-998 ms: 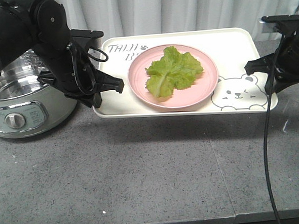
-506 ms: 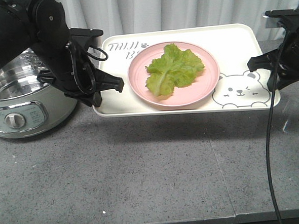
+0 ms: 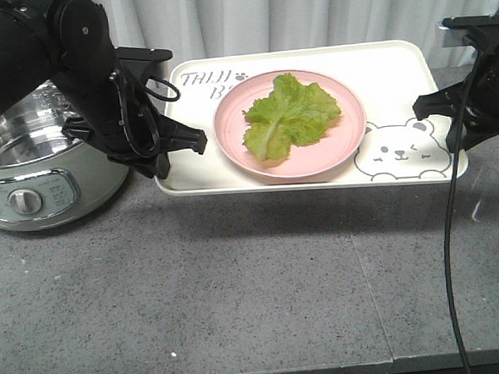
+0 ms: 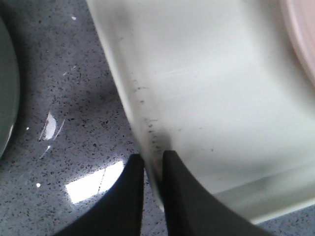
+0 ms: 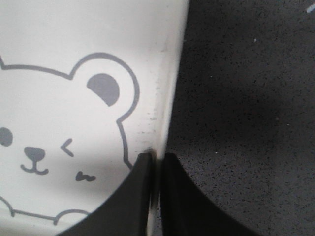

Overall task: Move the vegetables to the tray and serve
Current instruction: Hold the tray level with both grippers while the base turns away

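**Firmly pinched at both ends, a tray [image 3: 394, 59] is held above the counter [image 3: 238, 272] with lettuce [image 3: 292, 115] aboard**

The left gripper [image 4: 153, 160] is seen closed on the rim of the tray's left short side, one finger inside the lip and one outside, with only the thin plastic edge between them. The right gripper [image 5: 157, 160] is clamped the same way on the opposite short side, just beside the printed bear's ear. Outward from each hand, the cream tray is stretched with its long axis running straight from one gripper to the other, so that neither arm alone carries it. A broad shadow is cast on the grey counter below, from which it is judged that the tray is lifted clear of the surface.

The lettuce leaf is laid on a pink plate [image 3: 348, 143] near the middle of the tray, a little closer to the left hand than to the right, and well apart from both. A steel-lined pot [image 3: 29, 183] is stood just beside the left arm.

Serving is judged to be the step in hand. Whatever travel is chosen, both ends would have to be moved together and kept level, since any tilt along that long axis could send the plate sliding toward the lower gripper.
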{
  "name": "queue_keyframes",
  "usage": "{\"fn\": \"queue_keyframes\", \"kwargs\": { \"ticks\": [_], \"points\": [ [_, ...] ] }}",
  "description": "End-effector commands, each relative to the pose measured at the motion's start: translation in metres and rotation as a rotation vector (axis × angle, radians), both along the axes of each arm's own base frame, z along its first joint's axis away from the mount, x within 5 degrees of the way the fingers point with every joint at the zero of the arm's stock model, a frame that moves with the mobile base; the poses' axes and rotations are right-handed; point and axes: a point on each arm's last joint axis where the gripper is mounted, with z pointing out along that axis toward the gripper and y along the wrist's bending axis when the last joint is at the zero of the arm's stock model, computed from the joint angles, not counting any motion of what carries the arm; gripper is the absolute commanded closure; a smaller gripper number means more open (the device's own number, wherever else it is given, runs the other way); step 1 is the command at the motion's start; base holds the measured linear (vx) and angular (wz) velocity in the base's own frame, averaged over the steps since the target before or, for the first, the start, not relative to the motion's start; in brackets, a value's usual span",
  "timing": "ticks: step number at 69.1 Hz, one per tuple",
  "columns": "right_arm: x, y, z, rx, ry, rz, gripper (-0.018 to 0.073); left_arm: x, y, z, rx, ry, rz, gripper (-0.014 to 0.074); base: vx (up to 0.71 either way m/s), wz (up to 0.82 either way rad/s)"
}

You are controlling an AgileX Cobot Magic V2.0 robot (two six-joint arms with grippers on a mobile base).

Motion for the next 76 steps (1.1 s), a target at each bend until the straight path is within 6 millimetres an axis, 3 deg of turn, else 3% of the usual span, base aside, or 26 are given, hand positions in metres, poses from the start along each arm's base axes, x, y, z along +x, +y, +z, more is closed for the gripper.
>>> {"fn": "queue_keyframes", "kwargs": {
  "ticks": [1,76],
  "points": [
    [-0.0133,0.0058,0.0302,0.029,-0.082,0.037,0.0565,-0.0166,-0.0070,0.0408,-0.112,-0.108,-0.047,0.0603,0.00,0.00],
    [-0.0133,0.0058,0.0302,0.030,-0.082,0.037,0.0565,-0.0166,-0.0070,0.0408,-0.112,-0.108,-0.047,0.0603,0.00,0.00]
  ]
}}
